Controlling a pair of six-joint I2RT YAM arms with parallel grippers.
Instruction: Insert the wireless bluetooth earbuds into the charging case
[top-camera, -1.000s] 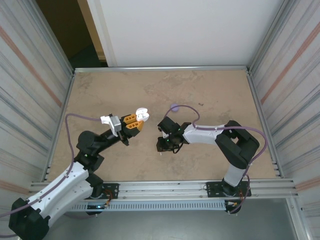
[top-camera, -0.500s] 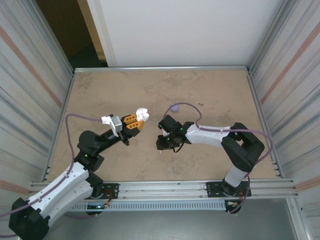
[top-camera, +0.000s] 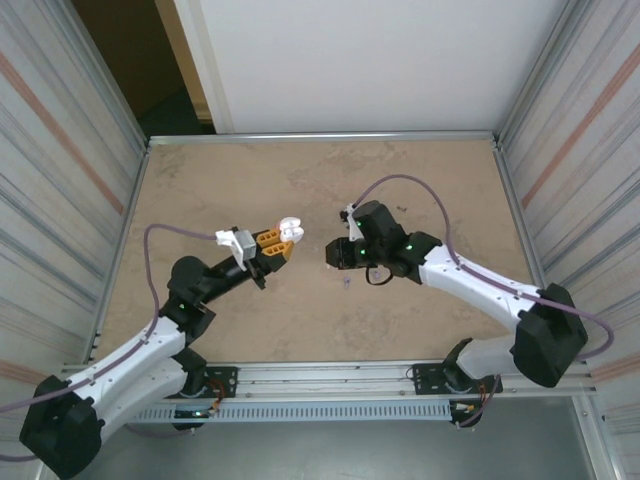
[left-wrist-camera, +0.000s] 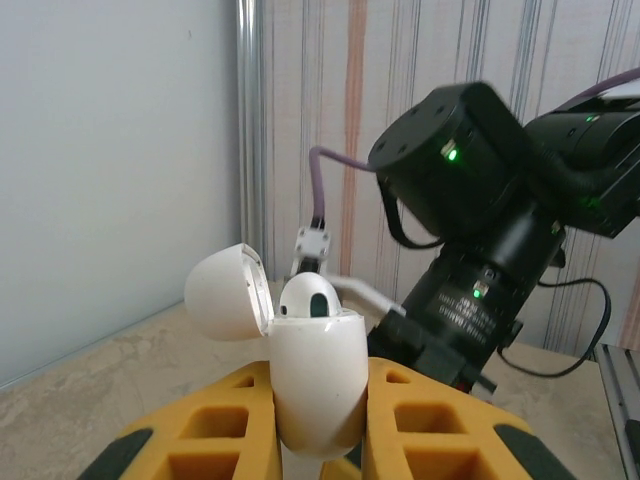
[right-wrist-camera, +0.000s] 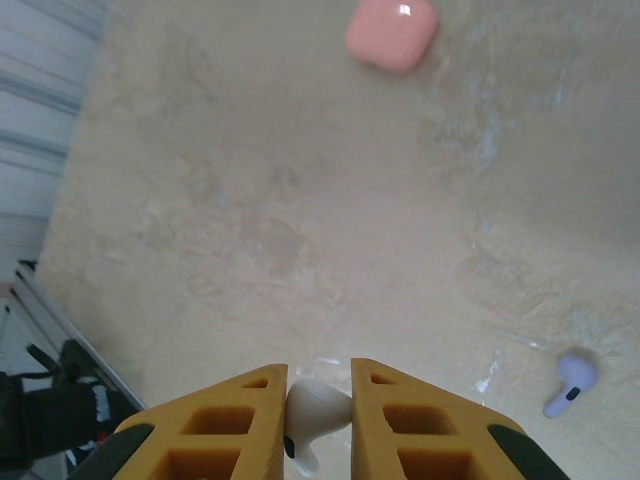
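Observation:
My left gripper (left-wrist-camera: 318, 372) is shut on a white charging case (left-wrist-camera: 318, 385), held upright above the table with its lid (left-wrist-camera: 225, 290) flipped open to the left. One white earbud (left-wrist-camera: 308, 297) sits in the case. From above, the case (top-camera: 288, 230) shows at the tips of the left gripper (top-camera: 280, 243). My right gripper (right-wrist-camera: 318, 375) is shut on a second white earbud (right-wrist-camera: 315, 410), its stem pointing down. That right gripper (top-camera: 333, 256) hovers just right of the case, facing it. A purple earbud (right-wrist-camera: 570, 384) lies on the table (top-camera: 346, 284).
A pink case (right-wrist-camera: 392, 32), closed, lies on the beige table farther off in the right wrist view. The right arm's wrist (left-wrist-camera: 480, 250) stands close behind the white case. Striped walls (top-camera: 70, 170) enclose the table on both sides.
The right arm has risen off the table and swung back and to the right, carrying the white earbud, now facing the case. The left arm edged slightly forward with the case.

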